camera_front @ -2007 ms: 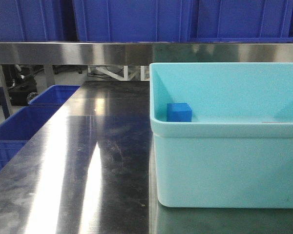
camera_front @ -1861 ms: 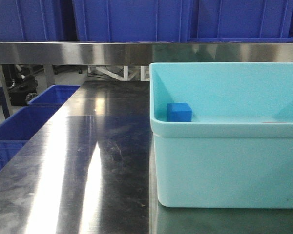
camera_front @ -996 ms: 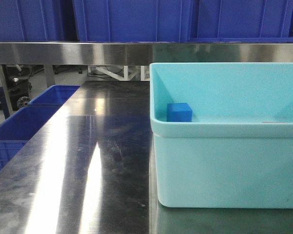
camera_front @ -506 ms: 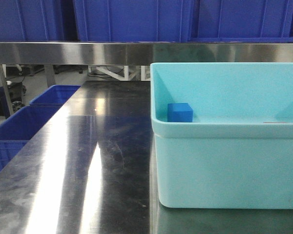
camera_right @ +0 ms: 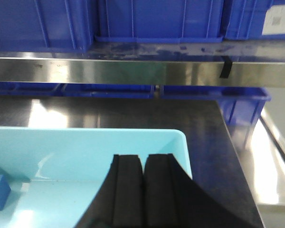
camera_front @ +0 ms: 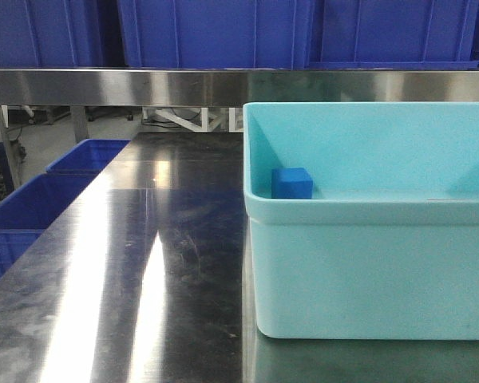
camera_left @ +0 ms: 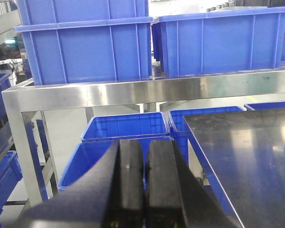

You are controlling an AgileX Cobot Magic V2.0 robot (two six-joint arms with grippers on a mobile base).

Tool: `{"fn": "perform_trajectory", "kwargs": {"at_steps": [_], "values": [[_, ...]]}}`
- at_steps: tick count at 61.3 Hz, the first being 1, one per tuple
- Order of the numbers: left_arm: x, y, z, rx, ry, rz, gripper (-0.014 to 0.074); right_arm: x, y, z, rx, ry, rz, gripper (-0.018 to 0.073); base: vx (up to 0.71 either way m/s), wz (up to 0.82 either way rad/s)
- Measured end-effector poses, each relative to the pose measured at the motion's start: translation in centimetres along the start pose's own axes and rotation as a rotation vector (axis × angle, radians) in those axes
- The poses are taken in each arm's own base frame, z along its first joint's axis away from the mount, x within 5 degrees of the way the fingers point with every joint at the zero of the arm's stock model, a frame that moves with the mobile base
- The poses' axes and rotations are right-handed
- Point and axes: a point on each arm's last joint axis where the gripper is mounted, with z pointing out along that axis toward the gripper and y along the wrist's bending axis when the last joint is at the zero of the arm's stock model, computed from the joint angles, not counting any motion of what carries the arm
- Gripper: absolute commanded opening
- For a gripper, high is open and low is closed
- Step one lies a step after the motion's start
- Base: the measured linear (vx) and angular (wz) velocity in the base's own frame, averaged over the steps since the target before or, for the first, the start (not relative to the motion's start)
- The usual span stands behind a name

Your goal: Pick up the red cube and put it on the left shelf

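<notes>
Steel worktop (camera_front: 144,263) carries a turquoise bin (camera_front: 367,271) toward its near right corner. The bin sits a touch further left in the front view than a moment ago, and a blue cube (camera_front: 291,183) lies inside. Beyond the far edge runs the left shelf (camera_left: 133,92), loaded with blue crates (camera_left: 85,47). My left gripper (camera_left: 145,183) and right gripper (camera_right: 143,185) are pinched closed and empty. The red cube is possibly hidden behind the bin wall.

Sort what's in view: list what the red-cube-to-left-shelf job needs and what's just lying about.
Job:
left shelf
left gripper
right gripper
red cube: not in view

Lying about:
blue cube
teal bin holding it
blue crates
steel table
</notes>
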Motion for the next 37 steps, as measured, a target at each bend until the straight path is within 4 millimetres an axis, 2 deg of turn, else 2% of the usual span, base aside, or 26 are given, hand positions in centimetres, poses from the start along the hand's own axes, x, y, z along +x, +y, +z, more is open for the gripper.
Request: {"fn": "perform_trajectory", "kwargs": {"at_steps": [10,17,27,37], "values": [[0.0,0.0,0.0,0.0,0.0,0.0,0.0106,-3.1,0.5,3.4,-0.01,0.21,0.076,0.0069,0.0,0.0],[0.0,0.0,0.0,0.0,0.0,0.0,0.0106,-4.1,1.1,5.6,-0.029,0.341,0.099,0.0069,0.0,0.0],[0.0,0.0,0.0,0.0,0.0,0.0,0.0106,-3.8,2.7,7.9,-0.084,0.448,0.079,0.007,0.0,0.0],[0.0,0.0,0.0,0.0,0.0,0.0,0.0106,-2.1,5.0,9.5,-0.157,0.542,0.035,0.008,0.0,0.0]]}}
